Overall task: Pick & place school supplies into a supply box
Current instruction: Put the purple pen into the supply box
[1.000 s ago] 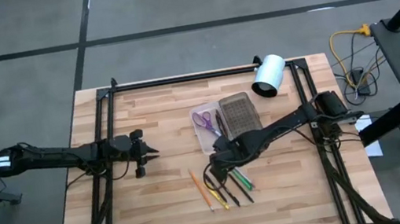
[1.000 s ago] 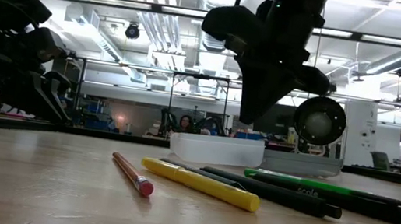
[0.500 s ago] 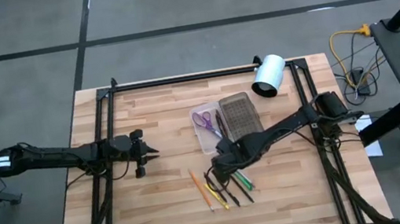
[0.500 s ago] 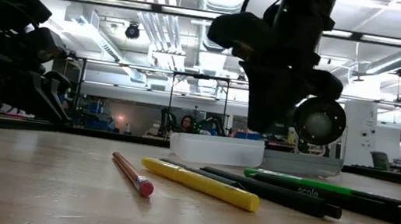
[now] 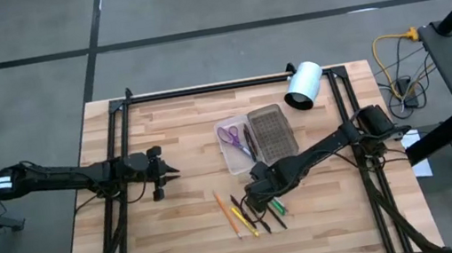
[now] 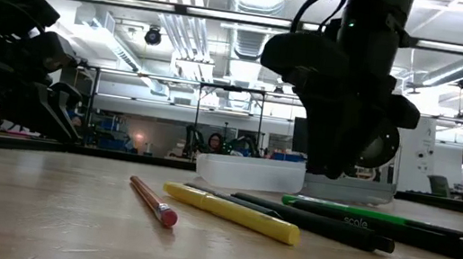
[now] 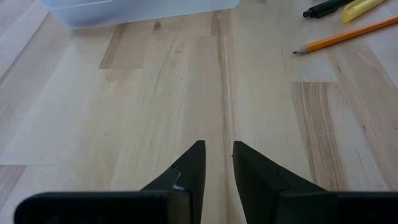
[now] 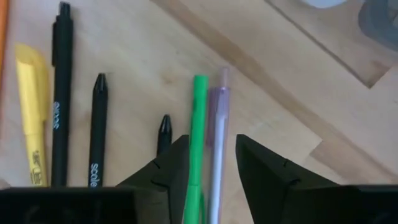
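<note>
The supply box's clear tray lies open at mid-table with purple scissors inside and its grey ribbed lid half beside it. Nearer the front edge, an orange pencil, a yellow marker and dark pens lie flat on the wood. My right gripper hangs open low over them, its fingers standing either side of a green pen and a pale violet pen. My left gripper waits at the table's left, slightly open with nothing between its fingers.
A white cylinder lies at the far right, behind the box. Dark frame rails run along both sides and the far edge. Bare wood lies between my left gripper and the pens.
My right gripper has moved from beside the box toward the table's near edge and come down over the pens. The pens and pencil have stayed where they were.
</note>
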